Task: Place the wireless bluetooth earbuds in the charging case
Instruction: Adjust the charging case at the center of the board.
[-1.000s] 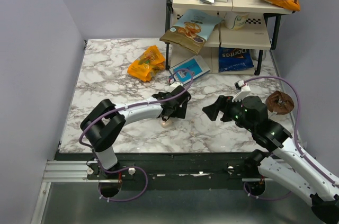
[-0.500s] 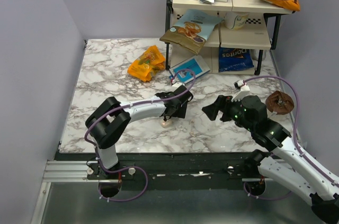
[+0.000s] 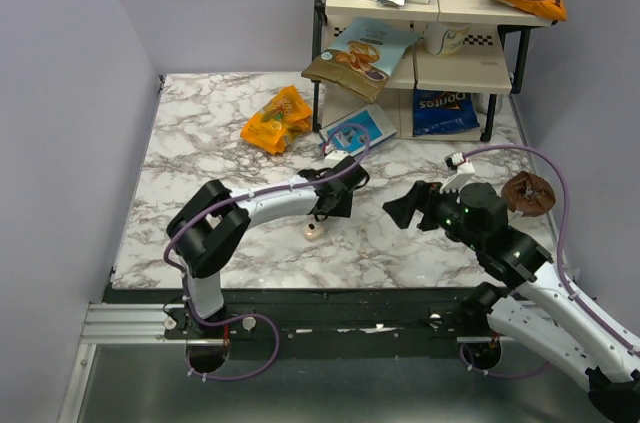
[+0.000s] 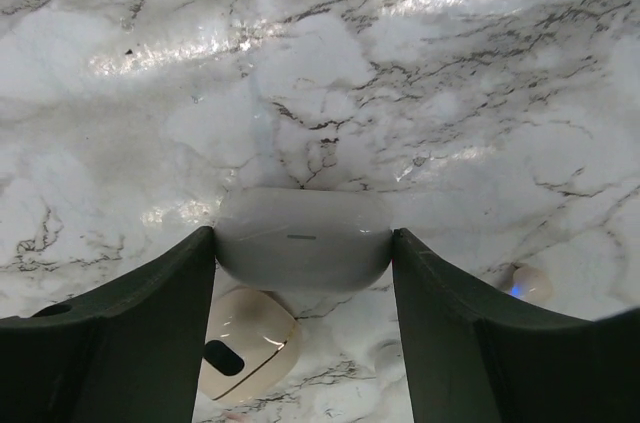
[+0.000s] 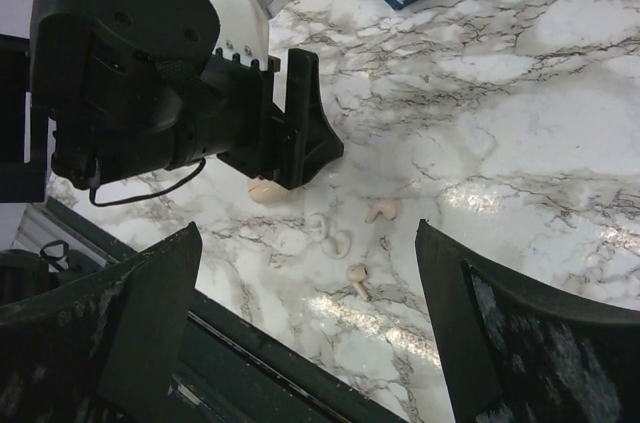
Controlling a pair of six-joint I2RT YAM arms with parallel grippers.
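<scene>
Left gripper (image 3: 325, 211) low over the marble table (image 3: 200, 143), fingers apart, one at each end of the charging case (image 4: 303, 238). Both inner faces look to be touching it, keeping it clamped. Case held above the marble, probably to steady or square it for loading. Cream piece (image 4: 245, 343) with a dark oval mark just beside the case, possibly its lid; unclear. Earbuds (image 5: 355, 278) loose on the table right of the case, near, not touching it. Right gripper (image 3: 400, 209) hovering beyond them, fingers spread wide, nothing held, likely placed to pick. Clear marble between the arms. Near table edge close behind the earbuds, so little slack there. Brown disc (image 3: 527, 193) and rack (image 3: 490, 113) well apart.
</scene>
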